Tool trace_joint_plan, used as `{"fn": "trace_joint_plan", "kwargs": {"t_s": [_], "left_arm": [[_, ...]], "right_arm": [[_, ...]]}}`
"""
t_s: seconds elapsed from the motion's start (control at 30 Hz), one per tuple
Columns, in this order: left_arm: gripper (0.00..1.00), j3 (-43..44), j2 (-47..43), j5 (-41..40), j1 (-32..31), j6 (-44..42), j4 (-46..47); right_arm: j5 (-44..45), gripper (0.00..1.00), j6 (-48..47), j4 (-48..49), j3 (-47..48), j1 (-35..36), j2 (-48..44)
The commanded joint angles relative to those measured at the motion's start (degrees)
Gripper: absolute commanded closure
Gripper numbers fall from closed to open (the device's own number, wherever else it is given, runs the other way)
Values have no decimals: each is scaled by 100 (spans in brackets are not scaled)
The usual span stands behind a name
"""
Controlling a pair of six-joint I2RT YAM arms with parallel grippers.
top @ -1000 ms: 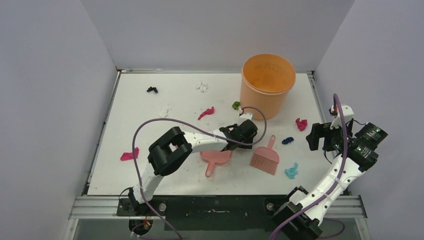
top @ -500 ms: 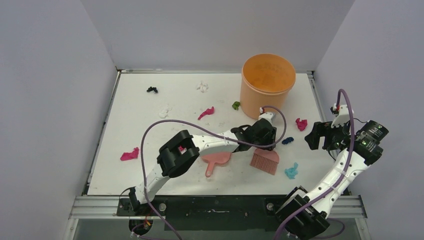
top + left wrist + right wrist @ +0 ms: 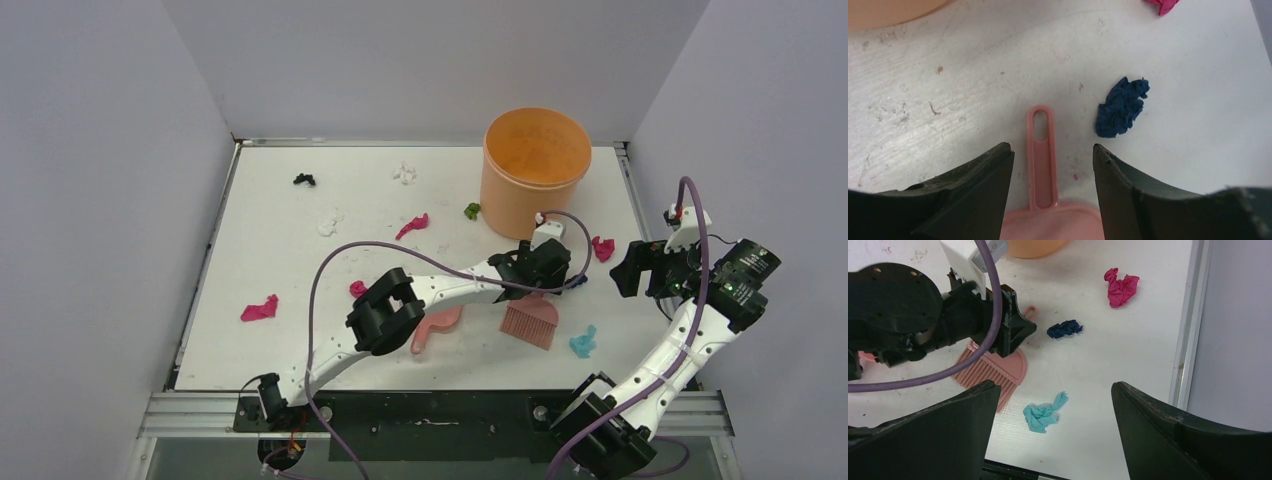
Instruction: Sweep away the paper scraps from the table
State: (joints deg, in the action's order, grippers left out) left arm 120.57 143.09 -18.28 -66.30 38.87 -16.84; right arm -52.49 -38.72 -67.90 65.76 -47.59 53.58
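Observation:
The paper scraps lie scattered on the white table (image 3: 290, 260): black (image 3: 304, 180), white (image 3: 404, 174), magenta (image 3: 411, 226), green (image 3: 472, 210), dark blue (image 3: 1122, 106), light blue (image 3: 1043, 412). My left gripper (image 3: 547, 268) is open over the pink brush (image 3: 530, 322). In the left wrist view the left gripper (image 3: 1052, 148) has its jaws apart on either side of the brush's handle (image 3: 1040, 145), not touching it. My right gripper (image 3: 1055, 386) is open and empty above the light blue scrap, near the table's right edge.
An orange bucket (image 3: 535, 165) stands at the back right. The pink dustpan (image 3: 435, 325) lies left of the brush. More magenta scraps lie at the left (image 3: 260, 307) and right (image 3: 603, 248). Grey walls enclose the table on three sides.
My left gripper has moved right, to over the brush handle. The right arm has barely moved. No scrap has shifted.

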Motion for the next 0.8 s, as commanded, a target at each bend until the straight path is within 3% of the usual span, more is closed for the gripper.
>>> {"fn": "trace_joint_plan", "kwargs": {"t_s": [0.0,0.47,0.6,0.77], "left_arm": [[43,845,475,-760,-126,-376,-639],[43,1102,820,-1608,-231,-780,-1560],[44,117,305,-1644,16,-199,-1554],[46,-1997,-968,-1379,465,507,-672]], "right_arm": [[-279,15,74,75,315,-38,44],[-587,15,481,105,584,-36,38],[-588,15,420,118,507,-33,26],[-501,15,453,457,252,-33,-280]]}}
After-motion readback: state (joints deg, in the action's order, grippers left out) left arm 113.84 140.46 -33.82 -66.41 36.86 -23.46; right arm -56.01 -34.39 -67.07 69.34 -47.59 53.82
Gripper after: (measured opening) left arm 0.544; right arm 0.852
